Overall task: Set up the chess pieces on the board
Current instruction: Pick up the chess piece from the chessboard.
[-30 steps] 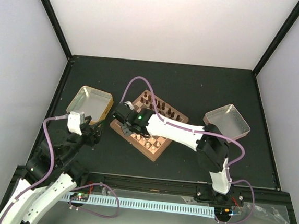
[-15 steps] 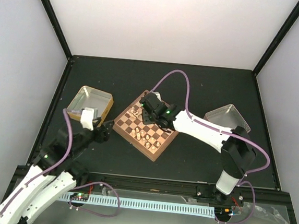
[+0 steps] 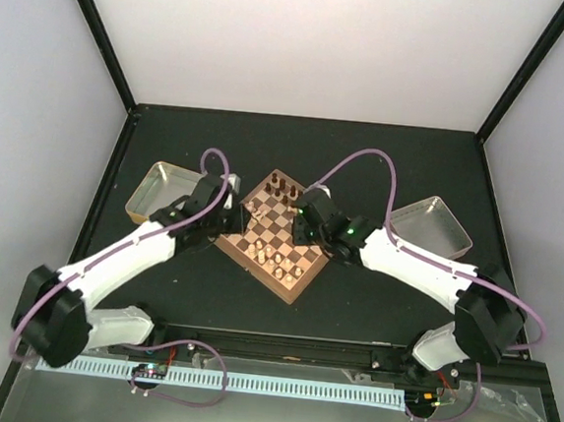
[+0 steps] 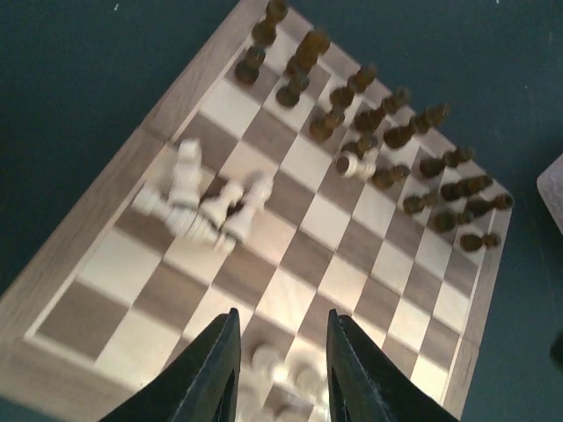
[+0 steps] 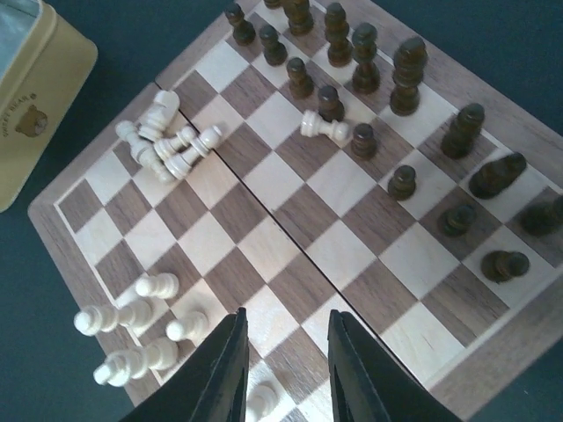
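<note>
both arms are hovering over the board (image 3: pixel 293 291). dark pieces (image 5: pixel 365 57) are standing in their rows, while pale pieces (image 5: pixel 180 148) are lying toppled on the squares. the left gripper (image 4: pixel 280 369) and right gripper (image 5: pixel 286 369) are gaping apart, empty. the next move is probably calling for pinching one fallen pale piece.

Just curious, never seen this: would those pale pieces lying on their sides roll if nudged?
Probably: the toppled pale pieces are round-bodied, so they'd likely roll in a curve. They look small, so probably light and easily scattered.
</note>
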Motion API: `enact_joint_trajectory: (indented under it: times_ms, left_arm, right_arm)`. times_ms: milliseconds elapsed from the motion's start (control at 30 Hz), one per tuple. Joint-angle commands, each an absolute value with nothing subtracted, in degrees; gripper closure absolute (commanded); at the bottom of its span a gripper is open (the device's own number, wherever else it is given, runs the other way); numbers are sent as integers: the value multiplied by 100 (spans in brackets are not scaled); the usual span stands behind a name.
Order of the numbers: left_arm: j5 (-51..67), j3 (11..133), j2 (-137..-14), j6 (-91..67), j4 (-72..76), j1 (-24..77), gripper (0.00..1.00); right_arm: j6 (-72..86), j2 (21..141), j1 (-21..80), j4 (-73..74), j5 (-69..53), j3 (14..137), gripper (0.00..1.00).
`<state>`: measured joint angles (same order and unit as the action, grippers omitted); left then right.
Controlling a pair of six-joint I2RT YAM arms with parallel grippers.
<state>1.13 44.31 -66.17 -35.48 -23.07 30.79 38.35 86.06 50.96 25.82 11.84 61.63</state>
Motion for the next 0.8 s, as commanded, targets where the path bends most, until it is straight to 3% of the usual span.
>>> enact_joint_trajectory:
  times_ms: [0, 233, 433, 767]
  left_arm:
    - [8, 5413, -7644, -3223, -2152, 3015, 71]
    - [-284, 6655, -9257, -2455, -3079, 2861, 57]
    - [-196, 7066, -9878, -2227, -3311, 2693, 62]
    - [-91, 7283, -10469, -2138, -3444, 2525, 63]
  right_arm:
    - [3868, 8217, 5049, 2253, 1170, 5754, 73]
    - [3837, 7709, 5008, 2094, 1087, 5205, 75]
    - [3818, 7621, 4997, 2018, 964, 5038, 78]
    - [3902, 7541, 4998, 1966, 931, 4948, 80]
